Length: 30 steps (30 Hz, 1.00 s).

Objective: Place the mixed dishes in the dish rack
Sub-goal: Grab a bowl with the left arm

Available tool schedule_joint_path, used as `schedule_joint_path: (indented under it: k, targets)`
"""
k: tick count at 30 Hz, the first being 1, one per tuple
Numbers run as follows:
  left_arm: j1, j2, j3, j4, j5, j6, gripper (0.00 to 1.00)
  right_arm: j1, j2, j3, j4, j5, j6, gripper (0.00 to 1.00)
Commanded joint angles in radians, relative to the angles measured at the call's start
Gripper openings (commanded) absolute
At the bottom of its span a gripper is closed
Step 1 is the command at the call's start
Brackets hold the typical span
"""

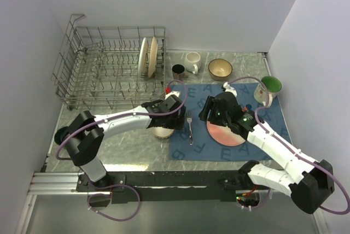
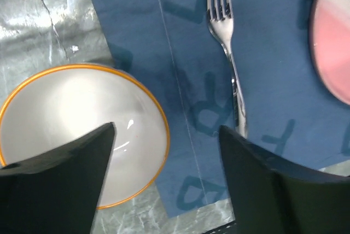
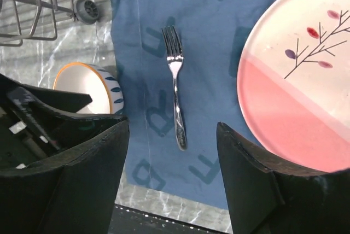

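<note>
Left claw [image 2: 167, 130]: jaws spread, gripping nothing, hanging over the orange-rimmed bowl [image 2: 65, 119]. The bowl sits on the tabletop [image 2: 33, 21] at the left edge of the blue placemat [image 2: 136, 21], near the dish rack [image 1: 104, 75] but outside it. One finger is above the bowl's inside and the other is out past the rim, so the bowl wall falls between them.

Right claw [image 3: 170, 124]: also spread and empty, over the left edge of the pink-and-cream plate [image 3: 295, 108], with the fork just beside it.

Step in hand, as I read it: the left arm picks up the bowl by its rim.
- Come straight down so the wall stays between the fingers.
- Bite deep enough on the wall, since the glaze looks slick.
- Lift clear of the mat edge before swinging toward the rack.
- The two claws are close together, so one arm should wait.
- Seat the bowl tilted between tines in a free row, away from the standing plates.

Count:
- Plates, three: a white plate [image 1: 143, 57] and a tan plate [image 1: 154, 53] upright in the rack, and the pink one on the mat.
- Bowls, two sure: the orange-rimmed one and a brown-rimmed bowl [image 1: 220, 69].
- Mugs, two sure: a white mug [image 1: 192, 62] and a dark mug [image 1: 178, 71].
- One green-lined vessel [image 1: 270, 86]; I cannot tell whether it is a bowl or a mug.
- Fork, one. Rack, one. Placemat, one.
</note>
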Motion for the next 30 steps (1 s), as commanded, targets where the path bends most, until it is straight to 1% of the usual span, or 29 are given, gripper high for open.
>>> schedule_joint_path:
  k: [1, 2, 3, 6, 9, 11, 14, 15, 17, 18, 19, 20, 23, 25, 30]
  targets:
    - [-0.009, 0.005, 0.014, -0.007, -0.035, -0.004, 0.76, -0.026, -0.055, -0.035, 0.012, -0.013, 0.009, 0.72]
    - [-0.012, 0.011, 0.011, -0.001, -0.031, -0.007, 0.74, -0.031, -0.061, -0.048, 0.017, -0.018, 0.007, 0.71]
    - [-0.013, 0.014, 0.008, 0.012, -0.024, -0.012, 0.67, -0.035, -0.068, -0.055, 0.017, -0.025, 0.0, 0.71]
    - [-0.018, 0.033, 0.01, 0.033, -0.005, -0.018, 0.59, -0.051, -0.066, -0.056, 0.012, -0.03, -0.014, 0.71]
    - [-0.025, 0.063, 0.022, 0.027, 0.005, -0.027, 0.61, -0.058, -0.083, -0.065, 0.021, -0.033, -0.016, 0.7]
    - [-0.028, 0.091, 0.028, 0.015, 0.002, -0.035, 0.6, -0.065, -0.089, -0.071, 0.023, -0.036, -0.017, 0.7]
    - [-0.032, 0.109, 0.028, 0.012, -0.005, -0.047, 0.56, -0.068, -0.098, -0.082, 0.026, -0.036, -0.021, 0.7]
    - [-0.033, 0.111, 0.026, 0.012, -0.008, -0.051, 0.52, -0.071, -0.101, -0.084, 0.027, -0.037, -0.021, 0.7]
    - [-0.033, 0.114, 0.033, 0.009, -0.021, -0.055, 0.48, -0.072, -0.107, -0.093, 0.027, -0.042, -0.021, 0.7]
    - [-0.033, 0.114, 0.034, 0.004, -0.024, -0.055, 0.39, -0.074, -0.111, -0.094, 0.029, -0.041, -0.021, 0.7]
    - [-0.035, 0.114, 0.036, -0.002, -0.028, -0.056, 0.35, -0.074, -0.114, -0.101, 0.029, -0.041, -0.022, 0.7]
    - [-0.033, 0.108, 0.042, -0.004, -0.036, -0.059, 0.23, -0.074, -0.115, -0.102, 0.03, -0.041, -0.021, 0.69]
    - [-0.033, 0.093, 0.054, -0.025, -0.053, -0.064, 0.07, -0.078, -0.114, -0.107, 0.033, -0.042, -0.019, 0.69]
    - [-0.036, 0.071, 0.059, -0.036, -0.057, -0.067, 0.01, -0.083, -0.115, -0.11, 0.036, -0.044, -0.019, 0.69]
    - [-0.036, -0.001, 0.069, -0.071, -0.065, -0.071, 0.01, -0.08, -0.12, -0.11, 0.041, -0.05, -0.016, 0.69]
